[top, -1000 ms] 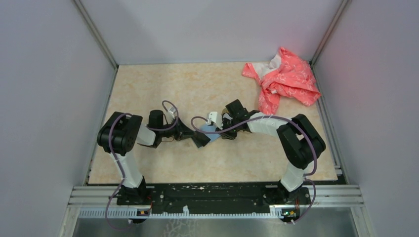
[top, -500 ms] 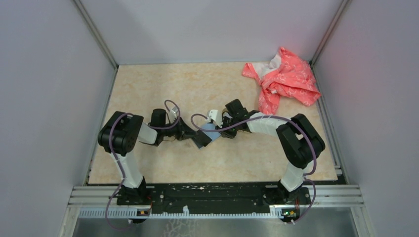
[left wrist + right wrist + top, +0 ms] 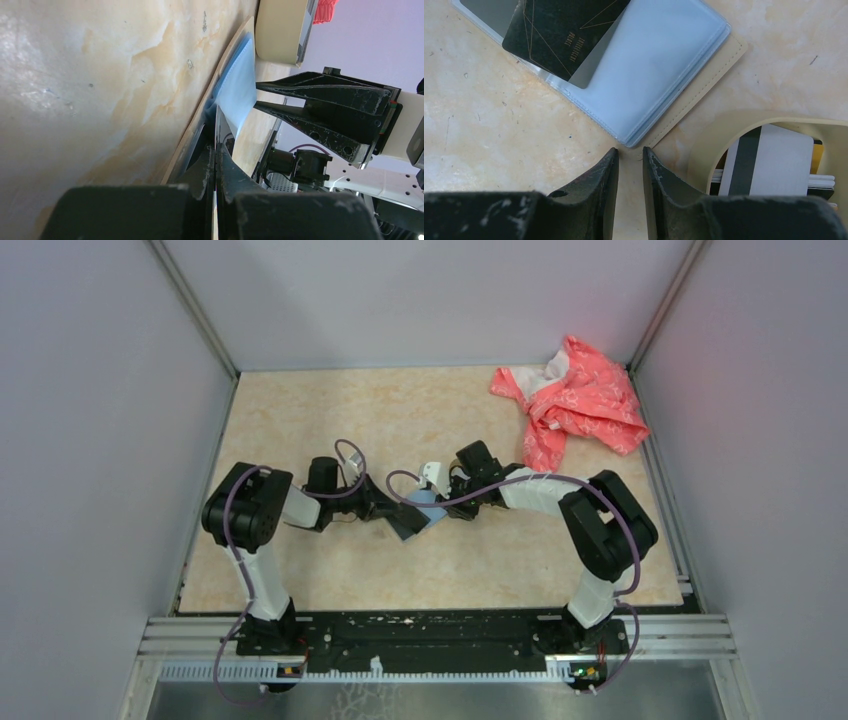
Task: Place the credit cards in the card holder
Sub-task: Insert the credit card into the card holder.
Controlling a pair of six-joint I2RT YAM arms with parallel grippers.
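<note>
Your right gripper (image 3: 630, 155) hangs empty, jaws a slit apart, just off the corner of the open beige folding card holder (image 3: 706, 82) at mid-table; the black gold-lined card (image 3: 559, 35) is held askew, ahead-left of it. Your left gripper (image 3: 215, 155) looks clamped on the black card; the tan oval dish (image 3: 724, 130) crowds the other side

Smooth leather-look card holder (image 3: 659, 65), matt stone-look table (image 3: 489, 135)

card holder (image 3: 659, 65): was cropped at 11 o'clock of the right wrist view; too small to make out from above.
black card (image 3: 559, 35): was cut at 12 o'clock; its print was illegible.
dish (image 3: 709, 145): ran off at 4 o'clock.
credit cards (image 3: 774, 160): lower ones lay hidden under the top card; count was unclear.
</note>
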